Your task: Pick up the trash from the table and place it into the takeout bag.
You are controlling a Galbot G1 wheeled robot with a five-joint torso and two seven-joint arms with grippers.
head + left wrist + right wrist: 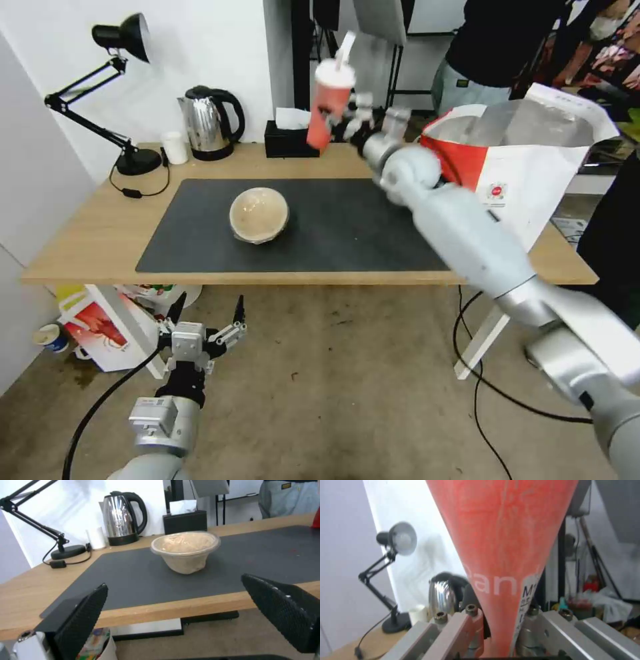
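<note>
1. Head view: the right gripper [347, 123], upper centre of the frame, is clamped on the lower body of the red drink cup [330, 107], which hangs tilted in the air above the far table edge, its white lid and straw uppermost. The takeout bag [533, 167] stands at upper right on the table [93, 240], mouth open and foil lining showing. As I judge it, the step is carrying the cup to that mouth; doing it well means keeping the cup clear of the bag's near rim, bringing it over the opening, and letting go only once it is low inside. A tilted, lidded cup may leak, so a steadier upright carry would be safer.

2. Same view: the beige paper bowl [259, 215] sits alone on the dark grey mat [373, 233], centre-left. The left gripper [207, 327] hangs at lower left, below the table edge, fingers spread wide and holding nothing.

3. Left wrist view: the two black fingers [83, 615] stand far apart in the lower corners; the paper bowl [185, 551] rests on the mat at centre.

4. Right wrist view: the red cup [501, 555] rises through the frame's middle, its narrow base pinched between the metal jaws at bottom centre.

5. Surface and room: light wood top. Along the back stand a black desk lamp [123, 93], a steel kettle [210, 123], a small white cup [175, 147] and a black tissue box [290, 139]. A crayfish-print carton [100, 330] sits on the concrete floor at lower left.
</note>
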